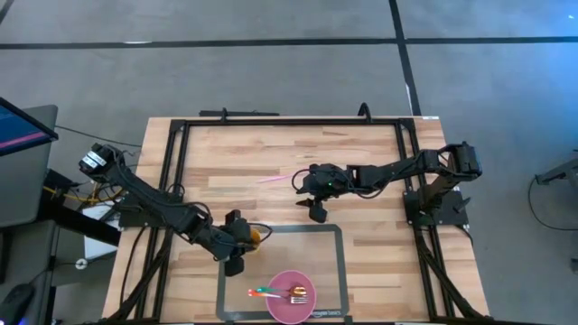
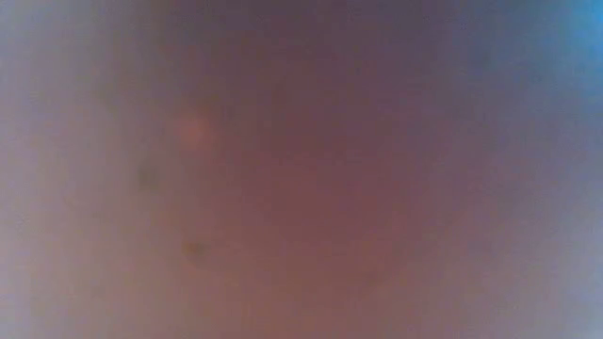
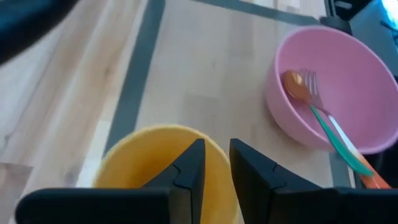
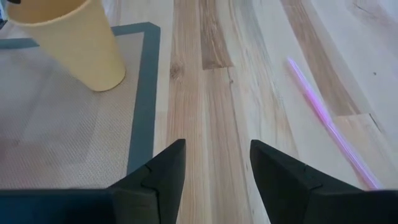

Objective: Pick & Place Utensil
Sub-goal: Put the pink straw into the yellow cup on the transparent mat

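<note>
Utensils for this task, a fork (image 3: 311, 84) and an orange-bowled spoon (image 3: 297, 87) with teal and orange handles, already lie inside the round pink plastic bowl (image 1: 291, 307), which sits at the near edge of the grey mat (image 1: 336, 271) with its dark border, on the wooden bench (image 1: 370, 262). A thin pink straw-like stick (image 4: 323, 115) lies loose on the bare wood near the middle of the bench, well apart from the bowl.

The left gripper (image 3: 214, 165) is at the mat's left border, its fingers nearly shut with only a thin gap, set over the rim of a yellow plastic cup (image 3: 155, 162); it is not pinching the cup wall. The right gripper (image 4: 214, 165) hovers just beyond the mat's far edge, fingers well open and holding nothing, the pink stick lying beside it. The low view shows nothing usable.

Risks, as I judge them: a thin-rim pinch could let the cup twist or slip if lifted fast, and the light cup could tip and roll off the mat. The flat pink stick will be hard to get fingers under; closing off-centre may flick it away. The fork and spoon handles overhang the bowl rim, so a passing arm could lever them out.
</note>
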`<state>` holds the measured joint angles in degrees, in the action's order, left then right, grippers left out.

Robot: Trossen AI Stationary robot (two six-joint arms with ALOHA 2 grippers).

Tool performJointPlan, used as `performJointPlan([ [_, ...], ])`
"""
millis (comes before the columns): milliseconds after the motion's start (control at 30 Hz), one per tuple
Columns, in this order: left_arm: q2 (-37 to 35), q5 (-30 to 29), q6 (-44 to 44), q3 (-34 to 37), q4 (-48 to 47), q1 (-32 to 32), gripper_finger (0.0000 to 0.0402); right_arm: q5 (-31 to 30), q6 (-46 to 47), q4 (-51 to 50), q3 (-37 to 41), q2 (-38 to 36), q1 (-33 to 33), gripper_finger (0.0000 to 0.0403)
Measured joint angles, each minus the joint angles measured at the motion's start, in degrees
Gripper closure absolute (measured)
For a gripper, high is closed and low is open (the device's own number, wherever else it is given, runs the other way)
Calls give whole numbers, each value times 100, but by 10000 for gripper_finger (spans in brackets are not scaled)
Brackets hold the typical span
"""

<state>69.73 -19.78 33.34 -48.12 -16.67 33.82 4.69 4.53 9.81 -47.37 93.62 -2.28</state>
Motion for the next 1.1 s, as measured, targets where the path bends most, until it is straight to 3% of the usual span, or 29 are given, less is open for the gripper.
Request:
performJointPlan([
  [167,-2,-266,-109,-1,26,-235,327,-4,-56,346,2,28,-48,230],
  [500,-4,-767,-1516,-4,308,-830,327,-47,-59,591,2,39,-215,230],
  [633,-7,-945,-1791,-4,402,-1072,327,-373,-57,485,2,39,-324,230],
  [733,-7,-1144,-1851,-4,420,-1292,327,-612,-50,480,2,39,-411,230],
  [1100,-7,-1236,-1856,0,416,-2316,328,-625,-43,367,2,44,-702,230],
])
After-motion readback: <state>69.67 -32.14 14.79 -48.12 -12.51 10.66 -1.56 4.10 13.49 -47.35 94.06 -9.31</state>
